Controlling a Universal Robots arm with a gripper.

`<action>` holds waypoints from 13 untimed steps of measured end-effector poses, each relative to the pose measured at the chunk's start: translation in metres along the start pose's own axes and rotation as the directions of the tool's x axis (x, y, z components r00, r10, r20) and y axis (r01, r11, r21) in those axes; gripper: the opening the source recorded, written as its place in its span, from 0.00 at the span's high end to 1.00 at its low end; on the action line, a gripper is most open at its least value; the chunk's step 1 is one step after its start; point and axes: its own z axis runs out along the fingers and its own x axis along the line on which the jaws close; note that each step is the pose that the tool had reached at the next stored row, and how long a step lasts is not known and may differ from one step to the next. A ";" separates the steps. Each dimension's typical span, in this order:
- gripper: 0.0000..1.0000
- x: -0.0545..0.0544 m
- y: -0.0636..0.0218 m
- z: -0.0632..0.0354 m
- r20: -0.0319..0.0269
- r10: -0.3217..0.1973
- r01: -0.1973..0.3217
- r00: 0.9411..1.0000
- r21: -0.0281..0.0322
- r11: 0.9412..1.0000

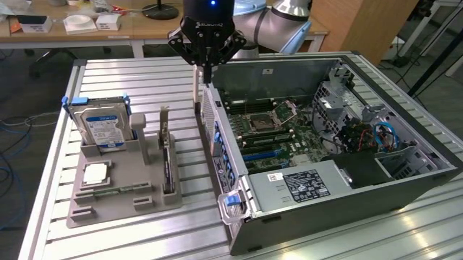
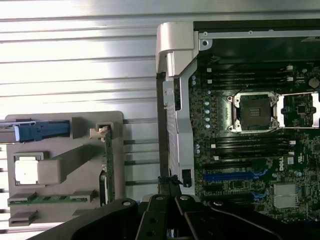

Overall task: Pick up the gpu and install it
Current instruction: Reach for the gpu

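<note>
tabletop (image 1: 145,238): slatted metal. Carries a grey holder (image 1: 108,208) at 9 o'clock of the open computer case (image 1: 376,184) in the exterior view.
holder, near end: small memory stick (image 1: 116,189) stands on its long edge, with a processor chip (image 1: 96,173) just behind it. Each sits in its own recess, probably so parts can't slide.
gpu (image 1: 168,168): not picked up yet. It stands on its long edge in the holder's slot nearest the case.
gpu axis: long axis runs 6 to 12 o'clock in the exterior view, roughly parallel to the case wall (image 1: 213,135) beside it. The silver bracket (image 1: 164,119) is at the 12 o'clock end and sticks up.
gpu, why upright: my read is that standing it on edge leaves the top edge free for a pinch from above.
hard drive (image 1: 105,122): upright at the holder's far end, at 10 o'clock from the gpu and apart from it.
blue slot (image 1: 259,157): on the board inside the case, empty.
end effector (image 1: 207,75): fingers pressed together, pinching nothing. It hangs above the far end of the case wall, at 1 o'clock from the gpu and not touching it.
</note>
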 end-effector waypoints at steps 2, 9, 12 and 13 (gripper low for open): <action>0.89 0.002 -0.0001 0.0000 0.000 0.000 0.000 1.000 0.000 1.000; 0.89 0.007 -0.0005 -0.0002 0.000 0.000 0.000 1.000 0.000 1.000; 0.89 0.009 -0.0007 -0.0002 0.000 0.000 0.000 1.000 0.000 1.000; 0.89 0.010 -0.0008 -0.0002 0.000 0.000 0.000 1.000 0.000 1.000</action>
